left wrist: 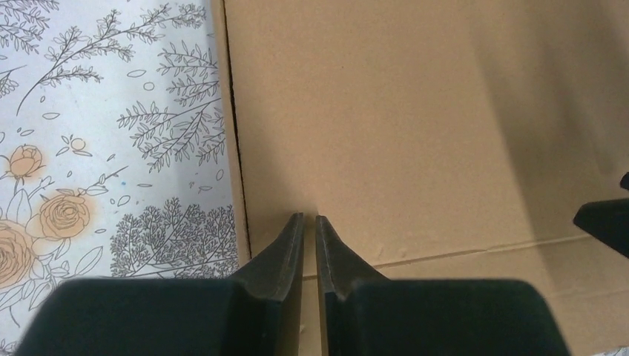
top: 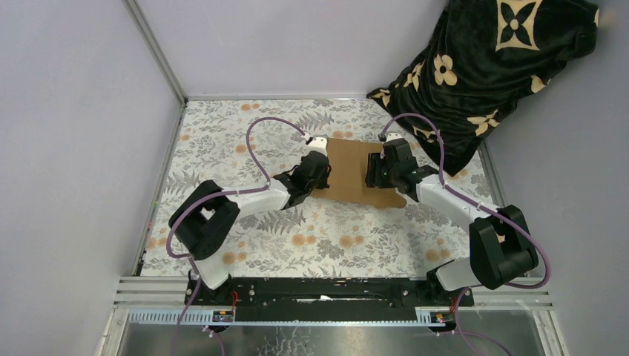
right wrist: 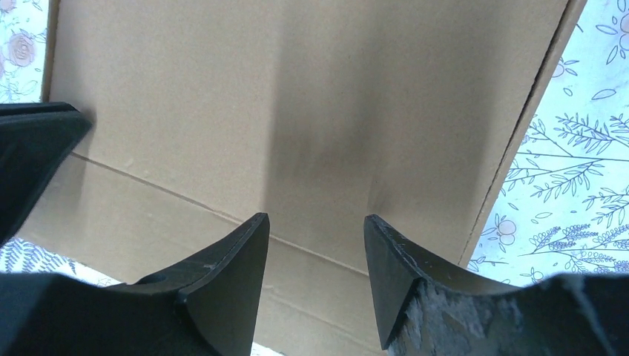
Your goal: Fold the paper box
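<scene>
The paper box (top: 348, 172) lies flat on the floral cloth between my two arms, as plain brown cardboard with crease lines. My left gripper (top: 323, 172) is at its left edge. In the left wrist view this gripper (left wrist: 310, 217) hovers over the cardboard (left wrist: 415, 111), nearly shut, with only a slim empty gap. My right gripper (top: 373, 172) is over the box's right part. In the right wrist view this gripper (right wrist: 315, 216) stands open above the cardboard (right wrist: 297, 96), holding nothing. Each wrist view shows the other arm's dark finger at its side edge.
A black blanket with beige flowers (top: 489, 67) is heaped at the back right, close to the box's far right corner. The floral tablecloth (top: 297, 237) covers the table. Grey walls close in on the left, back and right. A metal rail (top: 334, 285) runs along the near edge.
</scene>
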Robot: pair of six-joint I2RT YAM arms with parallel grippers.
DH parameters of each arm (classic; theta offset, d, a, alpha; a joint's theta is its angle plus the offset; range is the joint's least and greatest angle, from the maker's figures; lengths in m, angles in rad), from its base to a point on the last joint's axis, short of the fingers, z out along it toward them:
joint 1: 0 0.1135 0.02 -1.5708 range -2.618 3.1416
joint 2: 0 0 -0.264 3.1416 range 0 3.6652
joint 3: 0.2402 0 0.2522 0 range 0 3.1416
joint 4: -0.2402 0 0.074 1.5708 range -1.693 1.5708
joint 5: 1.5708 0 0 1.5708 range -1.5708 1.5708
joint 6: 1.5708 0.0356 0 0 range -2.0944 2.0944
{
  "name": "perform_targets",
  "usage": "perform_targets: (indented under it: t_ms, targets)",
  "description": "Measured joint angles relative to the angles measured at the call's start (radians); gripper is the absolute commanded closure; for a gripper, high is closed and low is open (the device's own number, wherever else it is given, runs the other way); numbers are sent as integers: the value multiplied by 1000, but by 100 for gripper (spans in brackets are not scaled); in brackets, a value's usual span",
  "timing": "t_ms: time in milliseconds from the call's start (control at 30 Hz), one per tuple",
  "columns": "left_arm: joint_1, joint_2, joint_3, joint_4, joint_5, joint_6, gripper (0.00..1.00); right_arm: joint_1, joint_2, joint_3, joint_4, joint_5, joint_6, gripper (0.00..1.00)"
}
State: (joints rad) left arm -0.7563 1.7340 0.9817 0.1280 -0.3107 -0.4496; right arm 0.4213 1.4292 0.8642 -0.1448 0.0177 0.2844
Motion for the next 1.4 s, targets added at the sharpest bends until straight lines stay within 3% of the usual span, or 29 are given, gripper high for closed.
perform_targets:
  t_ms: [200, 367, 700, 833, 1067, 1400]
  targets:
    - [5, 15, 4, 19, 8, -3, 87, -3, 11, -29, 20, 0, 0, 44]
    - [6, 2, -15, 35, 18, -13, 83, -5, 3, -40, 42, 2, 0, 41]
    - [11, -217, -35, -62, 10, 1, 73, -84, -119, -51, 24, 16, 13, 36]
    - [45, -264, -35, -61, 9, 5, 73, -165, -132, -64, 23, 16, 55, 28]
    - [125, -263, -173, -29, 55, -7, 58, -310, -109, -206, 87, -101, 140, 20]
    - [183, -207, -295, 139, 200, -34, 50, -323, -109, -283, 234, -229, 196, 15]
